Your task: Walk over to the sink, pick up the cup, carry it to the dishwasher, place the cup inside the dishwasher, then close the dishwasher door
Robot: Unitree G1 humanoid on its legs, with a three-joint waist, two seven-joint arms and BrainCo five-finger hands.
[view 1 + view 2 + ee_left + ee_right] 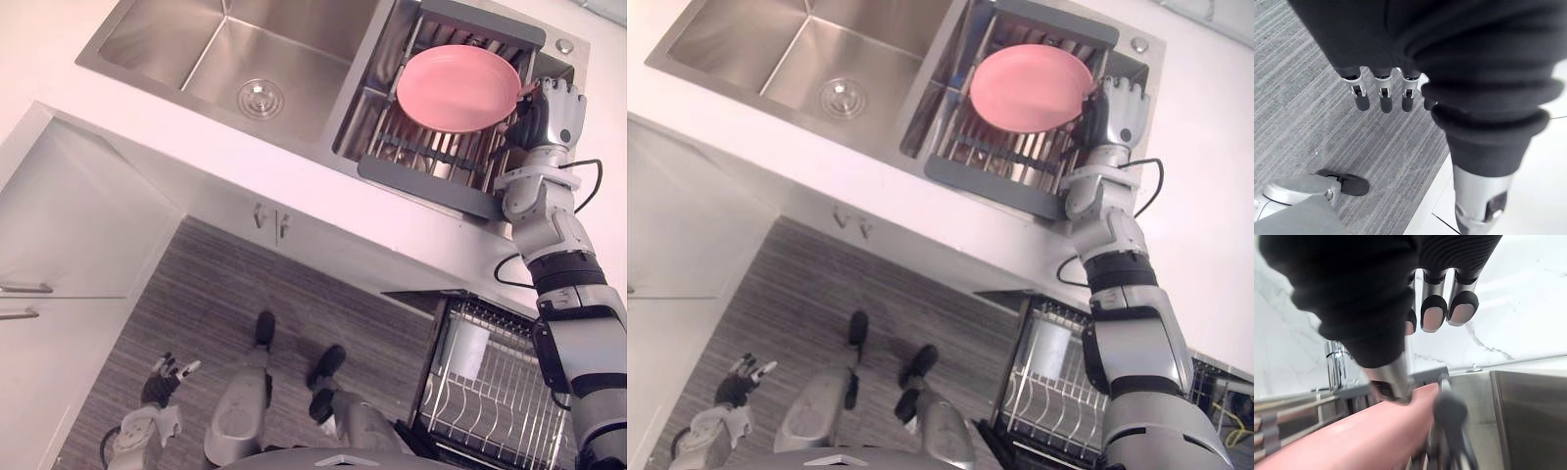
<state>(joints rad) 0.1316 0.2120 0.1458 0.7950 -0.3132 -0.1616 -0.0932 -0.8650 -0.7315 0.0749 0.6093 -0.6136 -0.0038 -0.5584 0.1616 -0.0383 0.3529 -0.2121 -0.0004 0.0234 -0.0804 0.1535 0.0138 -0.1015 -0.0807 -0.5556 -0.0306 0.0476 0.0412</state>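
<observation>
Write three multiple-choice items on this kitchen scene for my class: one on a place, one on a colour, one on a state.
1. Where is the plate? A. in the bare basin B. on the drying rack C. on the floor
2. Its colour? A. pink B. blue C. white
3. The dishwasher is: A. shut B. open, wire basket showing C. open, pink plate inside
Answers: B, it lies across the rack's bars; A, plainly pink; B, its wire basket shows and the plate is not in it.
</observation>
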